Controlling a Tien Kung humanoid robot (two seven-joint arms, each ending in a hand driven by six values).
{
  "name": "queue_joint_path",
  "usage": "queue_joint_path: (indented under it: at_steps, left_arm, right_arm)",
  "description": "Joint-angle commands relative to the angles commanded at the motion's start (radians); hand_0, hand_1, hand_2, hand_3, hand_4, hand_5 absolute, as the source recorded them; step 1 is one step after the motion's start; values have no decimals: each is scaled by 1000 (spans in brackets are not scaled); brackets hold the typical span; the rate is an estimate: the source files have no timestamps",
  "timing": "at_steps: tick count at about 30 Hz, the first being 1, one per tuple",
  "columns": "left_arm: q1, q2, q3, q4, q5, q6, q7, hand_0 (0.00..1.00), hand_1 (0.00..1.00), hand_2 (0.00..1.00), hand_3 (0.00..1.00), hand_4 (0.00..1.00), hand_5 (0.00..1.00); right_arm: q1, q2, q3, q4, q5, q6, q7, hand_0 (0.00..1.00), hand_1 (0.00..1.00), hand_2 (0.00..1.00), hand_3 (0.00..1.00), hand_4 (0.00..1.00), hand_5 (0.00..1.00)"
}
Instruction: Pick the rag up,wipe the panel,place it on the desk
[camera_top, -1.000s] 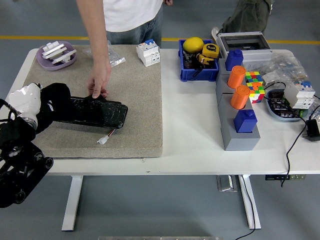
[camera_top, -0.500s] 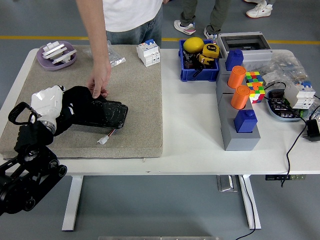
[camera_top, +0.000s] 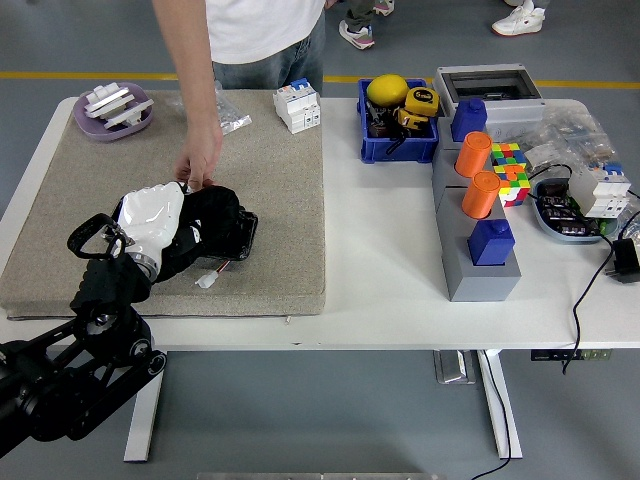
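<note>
From my seat the left arm comes in from the lower left corner; its left hand (camera_top: 152, 222), in a white cover, lies over the black rag (camera_top: 205, 222) and presses it down on the dark panel (camera_top: 240, 232); the fingers look folded around the cloth, holding it, though the cover hides how tight they sit. The panel lies on the tan mat (camera_top: 270, 180), near the mat's front left, with only its right end showing past the rag; a small white connector (camera_top: 206, 281) on a thin lead pokes out just in front of it. A person stands at the far side; the person's hand (camera_top: 197, 160) reaches down and rests fingertips at the panel's far edge, just beside my hand, as if steadying it.

I judge this to be the wiping step, with the rag covering most of the panel; the right arm is out of sight. Next I would sweep the rag on toward the panel's right end, keeping pressure light so the panel does not slide and staying clear of the person's fingers; then lift off and set the rag on the bare white desk (camera_top: 385, 260) right of the mat.
</note>
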Motion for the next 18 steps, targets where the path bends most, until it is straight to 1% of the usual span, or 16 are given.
queue_joint_path:
  at_steps: [8,13,18]
  left_arm:
    - [-18,-15,53,-32,-7,-4,0,212,279,539,545,445,2]
    - [-17,-23,61,-41,-9,-3,0,212,279,539,544,448,2]
    - [-12,-22,55,-34,-17,-1,0,212,279,540,544,453,2]
  right_arm:
    - [1,2,-1,0,-2,3,0,752,602,612,557,936,464]
    - [1,2,0,0,-3,3,0,752,602,612,557,936,465]
    - [0,2,-3,0,-3,5,-2,752,602,612,557,936,465]
